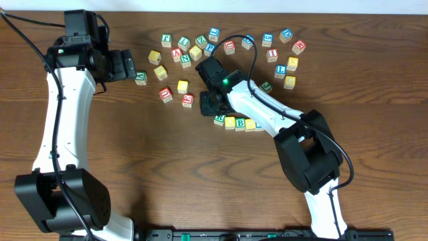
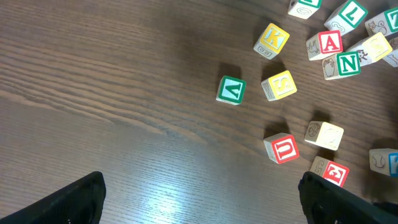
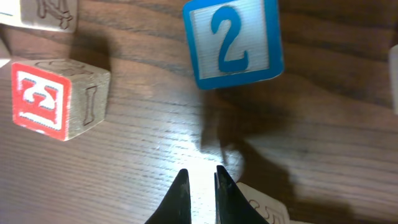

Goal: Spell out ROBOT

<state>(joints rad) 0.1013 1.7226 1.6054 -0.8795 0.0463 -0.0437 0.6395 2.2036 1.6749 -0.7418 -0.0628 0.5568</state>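
ROBOT cubes (image 1: 240,124) lay in a close row on the desk (image 1: 134,154), near the middle and just beside the right arm. The green-bordered R cube (image 1: 219,120) was at the exposed end of the row. After it came a yellow cube (image 1: 230,122), a green-bordered cube and a second yellow cube (image 1: 250,124). The far end of the row ran under the right arm and could not be read.

The right fingers (image 3: 180,199) pointed down at bare wood just beyond the R cube. They were nearly pressed together, with only a thin slit between them, and pinched nothing. A blue 2 cube (image 3: 233,40) and a red cube (image 3: 37,99) lay ahead of them, both apart from the tips.

The left fingers (image 1: 131,67) were spread wide and empty, well apart from the row. A green cube (image 2: 231,90), a yellow K (image 2: 272,39), a red A (image 2: 329,43), a green N (image 2: 348,63) and a red U (image 2: 283,149) lay loose ahead of them.
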